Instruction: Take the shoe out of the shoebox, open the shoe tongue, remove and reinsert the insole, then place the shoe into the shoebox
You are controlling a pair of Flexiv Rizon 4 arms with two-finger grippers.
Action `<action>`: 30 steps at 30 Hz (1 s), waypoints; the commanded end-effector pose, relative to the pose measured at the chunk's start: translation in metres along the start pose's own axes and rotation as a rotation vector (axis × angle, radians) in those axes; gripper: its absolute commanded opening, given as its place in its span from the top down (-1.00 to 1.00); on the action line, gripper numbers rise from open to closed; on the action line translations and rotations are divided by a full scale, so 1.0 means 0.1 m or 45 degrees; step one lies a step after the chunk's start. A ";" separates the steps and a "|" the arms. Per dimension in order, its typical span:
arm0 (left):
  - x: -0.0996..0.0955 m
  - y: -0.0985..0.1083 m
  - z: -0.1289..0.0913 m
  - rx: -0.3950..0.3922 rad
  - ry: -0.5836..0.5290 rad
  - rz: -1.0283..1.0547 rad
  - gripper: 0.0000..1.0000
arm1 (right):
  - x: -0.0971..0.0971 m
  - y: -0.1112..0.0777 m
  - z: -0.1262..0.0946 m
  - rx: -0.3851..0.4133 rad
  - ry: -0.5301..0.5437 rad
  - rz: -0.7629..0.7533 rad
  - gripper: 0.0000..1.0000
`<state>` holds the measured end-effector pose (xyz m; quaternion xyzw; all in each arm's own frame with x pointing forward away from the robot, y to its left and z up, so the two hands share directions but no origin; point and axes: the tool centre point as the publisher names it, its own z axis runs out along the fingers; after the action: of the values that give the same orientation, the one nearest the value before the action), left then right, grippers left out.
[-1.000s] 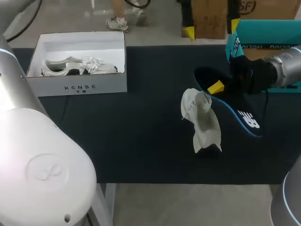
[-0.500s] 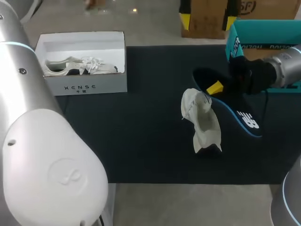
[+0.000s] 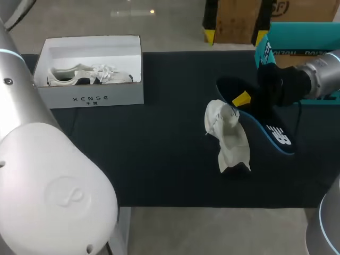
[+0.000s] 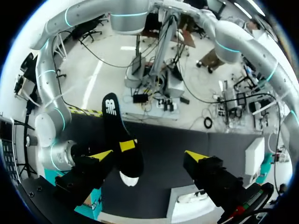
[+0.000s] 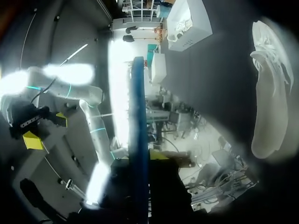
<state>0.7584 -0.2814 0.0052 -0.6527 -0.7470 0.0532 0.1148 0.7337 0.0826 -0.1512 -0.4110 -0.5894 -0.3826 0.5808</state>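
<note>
Right now I'm pinching the insole (image 3: 273, 133) in my right gripper (image 3: 249, 101) just beside the shoe (image 3: 229, 139), my left gripper (image 4: 148, 156) hanging wide open well apart from it, so I'm judging that sliding it into the shoe comes next.

Left arm (image 3: 48, 180): enters at the near left corner, fills the foreground of the head view, and extends upward out of frame.

Left gripper (image 4: 148, 156): held high, with the fingers spread wide and nothing between them.

Right arm (image 3: 319, 79): enters from the right, with the wrist roughly level.

Right gripper (image 3: 245, 100): fingers closed from two sides on the insole (image 3: 277, 134). One yellow tip is visible from above.
</note>
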 end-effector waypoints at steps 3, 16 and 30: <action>0.19 -0.08 0.22 -0.112 -0.267 -0.022 -1.00 | 0.00 0.00 0.00 -0.001 -0.002 0.001 1.00; 0.29 -0.03 0.32 -0.124 -0.320 -0.077 -1.00 | 0.00 0.00 0.00 -0.001 -0.002 0.001 1.00; 0.29 -0.03 0.32 -0.124 -0.320 -0.077 -1.00 | 0.00 0.00 0.00 -0.001 -0.002 0.001 1.00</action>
<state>0.7445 -0.2551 -0.0197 -0.6237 -0.7770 0.0858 0.0032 0.7338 0.0827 -0.1512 -0.4110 -0.5894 -0.3826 0.5808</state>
